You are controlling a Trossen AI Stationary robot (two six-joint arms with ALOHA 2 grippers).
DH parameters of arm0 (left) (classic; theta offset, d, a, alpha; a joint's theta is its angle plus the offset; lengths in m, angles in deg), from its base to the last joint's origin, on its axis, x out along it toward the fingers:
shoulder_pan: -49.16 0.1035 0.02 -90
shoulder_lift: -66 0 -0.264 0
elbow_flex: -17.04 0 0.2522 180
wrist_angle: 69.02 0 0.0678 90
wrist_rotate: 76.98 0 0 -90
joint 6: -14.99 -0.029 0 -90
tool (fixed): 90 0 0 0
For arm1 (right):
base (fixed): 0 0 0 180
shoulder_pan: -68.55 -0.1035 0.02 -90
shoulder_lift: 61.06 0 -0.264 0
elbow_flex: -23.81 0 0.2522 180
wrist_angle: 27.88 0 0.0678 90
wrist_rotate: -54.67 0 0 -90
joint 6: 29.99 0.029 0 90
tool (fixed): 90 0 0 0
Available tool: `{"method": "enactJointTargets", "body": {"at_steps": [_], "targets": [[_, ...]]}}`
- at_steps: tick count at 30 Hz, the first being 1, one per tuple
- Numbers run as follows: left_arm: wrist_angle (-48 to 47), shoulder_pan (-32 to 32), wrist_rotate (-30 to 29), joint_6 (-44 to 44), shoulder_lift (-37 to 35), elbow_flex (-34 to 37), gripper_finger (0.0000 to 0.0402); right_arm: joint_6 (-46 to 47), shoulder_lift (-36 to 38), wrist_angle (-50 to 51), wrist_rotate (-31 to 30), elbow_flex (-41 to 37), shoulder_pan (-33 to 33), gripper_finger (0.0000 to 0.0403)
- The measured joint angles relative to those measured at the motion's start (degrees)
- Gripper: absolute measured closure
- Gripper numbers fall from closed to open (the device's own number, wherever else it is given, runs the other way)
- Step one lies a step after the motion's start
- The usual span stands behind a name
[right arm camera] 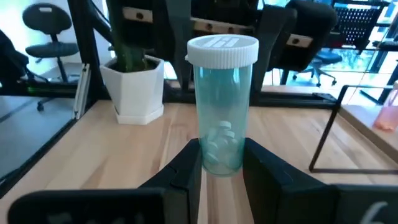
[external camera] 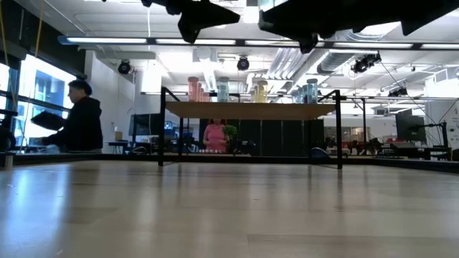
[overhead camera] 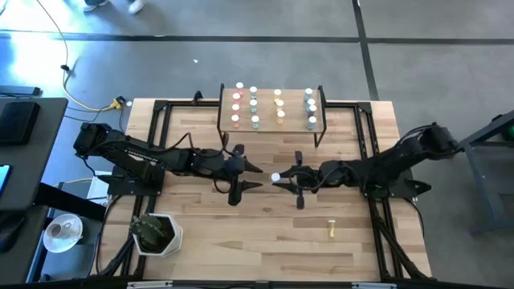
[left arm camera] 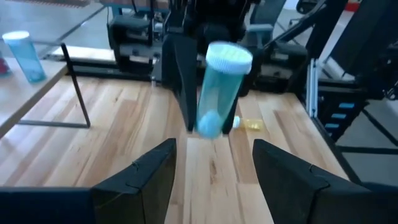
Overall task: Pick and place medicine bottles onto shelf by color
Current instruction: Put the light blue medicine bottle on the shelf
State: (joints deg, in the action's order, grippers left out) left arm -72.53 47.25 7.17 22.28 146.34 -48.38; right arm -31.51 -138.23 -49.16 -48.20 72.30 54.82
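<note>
Blue-grey translucent plastic bottle with a white cap [right arm camera: 222, 102] sits clenched upright in my right gripper [overhead camera: 283, 178] at frame centre, left gripper [overhead camera: 250, 176] released, so next I hand it to the left gripper.

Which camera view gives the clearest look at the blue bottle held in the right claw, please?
The right wrist view: the blue bottle stands upright and sharp in the right claw. The left wrist view blurs it, the high view shows its cap, the low view nothing.
</note>
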Motion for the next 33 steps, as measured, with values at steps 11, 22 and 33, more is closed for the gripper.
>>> {"method": "enactJointTargets", "body": {"at_steps": [11,22,33], "targets": [[3.4,0.0,0.0,-2.3,0.0,0.0,0.0198,0.1,-5.4,-13.7,2.5,0.0,1.6,0.0322],[3.8,0.1,-1.9,-3.5,0.0,0.0,0.0198,1.1,-8.5,-17.5,6.5,2.0,2.6,0.0322],[3.9,0.1,-0.7,-3.7,-0.1,0.0,0.0198,0.6,-9.1,-15.2,7.4,3.5,2.9,0.0322]]}}
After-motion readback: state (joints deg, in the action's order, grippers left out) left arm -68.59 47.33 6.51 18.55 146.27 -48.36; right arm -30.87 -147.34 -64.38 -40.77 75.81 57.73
